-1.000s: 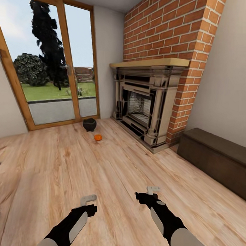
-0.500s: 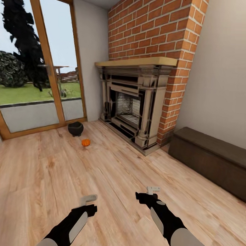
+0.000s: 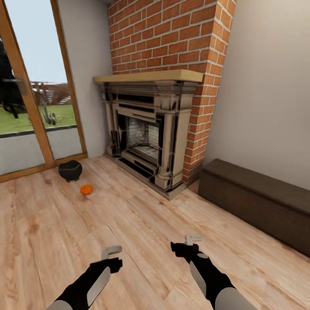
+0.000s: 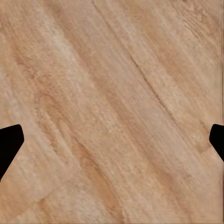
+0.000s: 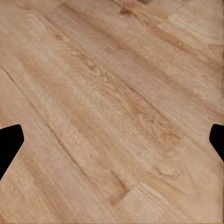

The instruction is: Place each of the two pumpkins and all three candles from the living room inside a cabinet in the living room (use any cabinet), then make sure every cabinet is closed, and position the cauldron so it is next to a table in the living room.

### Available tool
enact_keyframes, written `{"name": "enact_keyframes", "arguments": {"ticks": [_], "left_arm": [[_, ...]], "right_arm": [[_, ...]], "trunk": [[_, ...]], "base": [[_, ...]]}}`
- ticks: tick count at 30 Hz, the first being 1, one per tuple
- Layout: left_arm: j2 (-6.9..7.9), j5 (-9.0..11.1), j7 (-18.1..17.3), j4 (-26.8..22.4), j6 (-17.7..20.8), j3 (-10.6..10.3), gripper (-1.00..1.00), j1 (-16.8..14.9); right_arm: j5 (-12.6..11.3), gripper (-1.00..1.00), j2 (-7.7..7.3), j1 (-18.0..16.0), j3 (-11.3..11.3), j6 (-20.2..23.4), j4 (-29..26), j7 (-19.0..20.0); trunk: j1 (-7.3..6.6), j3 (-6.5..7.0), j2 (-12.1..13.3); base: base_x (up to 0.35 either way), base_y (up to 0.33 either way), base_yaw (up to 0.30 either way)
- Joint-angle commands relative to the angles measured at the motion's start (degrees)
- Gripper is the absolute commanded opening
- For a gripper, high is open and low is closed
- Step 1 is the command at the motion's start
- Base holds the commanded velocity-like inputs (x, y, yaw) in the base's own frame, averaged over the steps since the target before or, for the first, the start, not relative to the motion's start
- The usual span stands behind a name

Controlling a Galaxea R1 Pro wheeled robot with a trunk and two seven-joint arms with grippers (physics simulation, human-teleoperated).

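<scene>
One small orange pumpkin (image 3: pixel 86 189) lies on the wood floor at the left, with the black cauldron (image 3: pixel 70 170) just behind it near the glass door. A long low dark brown cabinet (image 3: pixel 260 201) stands shut against the right wall. My left gripper (image 3: pixel 111 250) and right gripper (image 3: pixel 192 239) hang low in the foreground over bare floor, far from the pumpkin. Both wrist views show wide-spread dark fingertips (image 4: pixel 9 142) (image 5: pixel 9 140) with only floorboards between them, so both are open and empty. Candles and the coffee table are out of view.
A brick fireplace (image 3: pixel 147 128) with a pale mantel juts out from the back wall between the glass door (image 3: pixel 22 123) and the cabinet. Wood floor (image 3: pixel 139 226) stretches between me and these.
The head view has swung to the right, so the cauldron, pumpkin and fireplace have slid left and more of the cabinet shows. The arms hold the same pose.
</scene>
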Motion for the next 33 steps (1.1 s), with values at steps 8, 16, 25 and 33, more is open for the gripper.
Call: {"name": "enact_keyframes", "arguments": {"ticks": [8,16,25,33], "left_arm": [[0.06,0.6,0.5,-0.1,0.1,-0.3,1.00,0.0],[0.06,0.6,0.5,-0.1,0.1,-0.3,1.00,0.0],[0.05,0.6,0.5,-0.1,0.1,-0.4,1.00,0.0],[-0.01,0.3,0.4,1.2,0.1,-0.4,1.00,0.0]], "right_arm": [[-0.6,1.00,-0.02,0.0,0.2,0.2,-0.1,0.0],[-0.7,1.00,-0.03,0.0,0.2,0.2,0.0,0.0],[-0.7,1.00,-0.03,0.0,0.2,0.2,0.2,-0.1],[-0.7,1.00,0.02,0.0,0.1,0.1,0.3,-0.1]], "trunk": [[0.02,-0.06,0.0],[0.02,-0.06,0.0],[0.02,-0.06,0.0],[0.02,-0.06,0.0]], "base": [[0.310,0.139,-0.289],[0.313,0.116,-0.289],[0.312,0.051,-0.289],[0.148,0.002,-0.289]]}}
